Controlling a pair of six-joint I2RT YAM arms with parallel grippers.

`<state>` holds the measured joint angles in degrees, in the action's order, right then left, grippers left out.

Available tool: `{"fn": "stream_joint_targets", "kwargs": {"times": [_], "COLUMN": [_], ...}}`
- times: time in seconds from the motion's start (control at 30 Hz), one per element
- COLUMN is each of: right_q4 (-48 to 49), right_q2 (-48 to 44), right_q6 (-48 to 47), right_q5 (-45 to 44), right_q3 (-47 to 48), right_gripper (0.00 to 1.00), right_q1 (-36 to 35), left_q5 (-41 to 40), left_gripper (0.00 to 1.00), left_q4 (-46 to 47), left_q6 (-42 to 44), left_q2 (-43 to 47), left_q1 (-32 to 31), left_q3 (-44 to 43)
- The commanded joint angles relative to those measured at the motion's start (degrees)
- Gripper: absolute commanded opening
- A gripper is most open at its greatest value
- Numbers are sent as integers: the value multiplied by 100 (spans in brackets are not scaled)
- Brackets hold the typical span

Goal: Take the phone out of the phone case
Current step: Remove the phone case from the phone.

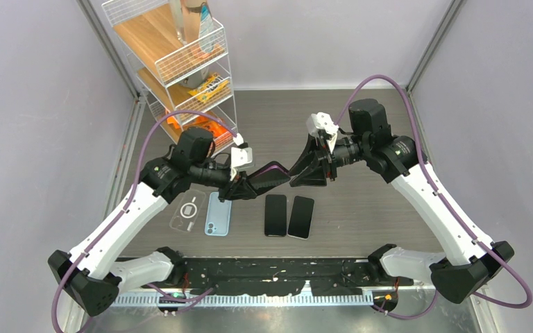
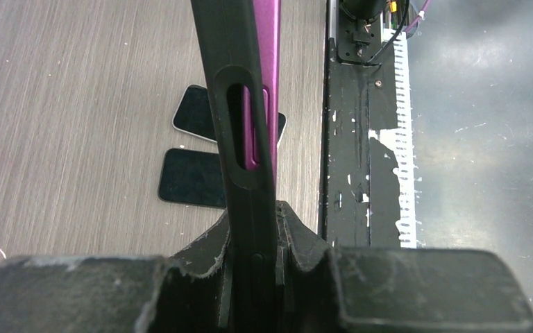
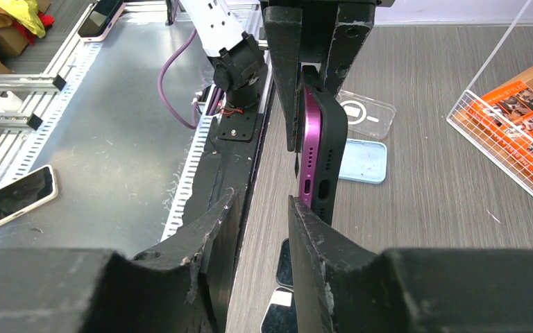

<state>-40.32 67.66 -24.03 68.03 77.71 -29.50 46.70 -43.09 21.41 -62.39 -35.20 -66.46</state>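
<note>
Overhead, the dark wood-grain tabletop (image 1: 361,118) fills most of the view, and a white wire rack (image 1: 180,62) stands at its far left corner with orange packets on its lower shelves.

Both arms reach in over the middle of the tabletop and meet in the air. The left gripper (image 1: 248,186) is clenched on one end of the black phone case (image 1: 272,175), pinching it across its flat faces, so the case hangs well above the surface, on edge and roughly level. The purple phone (image 3: 310,146) sits only partly inside the case; the left wrist view shows purple through the long side cutout.

The right gripper (image 3: 260,208) is at the opposite end of the case. Its jaws stand apart with a bare gap between them. One finger (image 3: 305,229) lies right at the phone's port end, though I cannot tell whether it presses on it.

Below them, toward the near edge, four things lie flat in a loose row. From left to right they are a clear phone case (image 1: 188,210) with a ring mark, a light blue phone (image 1: 218,214) just beside it, and two black phones (image 1: 275,215) (image 1: 301,216) close together, screens up.
</note>
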Motion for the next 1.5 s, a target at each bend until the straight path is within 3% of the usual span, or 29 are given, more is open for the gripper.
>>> {"fn": "stream_joint_targets", "kwargs": {"times": [0.0, 1.47], "right_q4": [125, -44], "right_q2": [2, -70], "right_q6": [-34, -183], "right_q5": [2, -82], "right_q3": [57, 109], "right_gripper": [38, 36], "right_q1": [15, 45], "left_q5": [294, 213], "left_gripper": [0, 0], "left_q4": [442, 460], "left_q6": [48, 205], "left_q2": [158, 146], "left_q1": [-25, -31], "left_q3": [-71, 61]}}
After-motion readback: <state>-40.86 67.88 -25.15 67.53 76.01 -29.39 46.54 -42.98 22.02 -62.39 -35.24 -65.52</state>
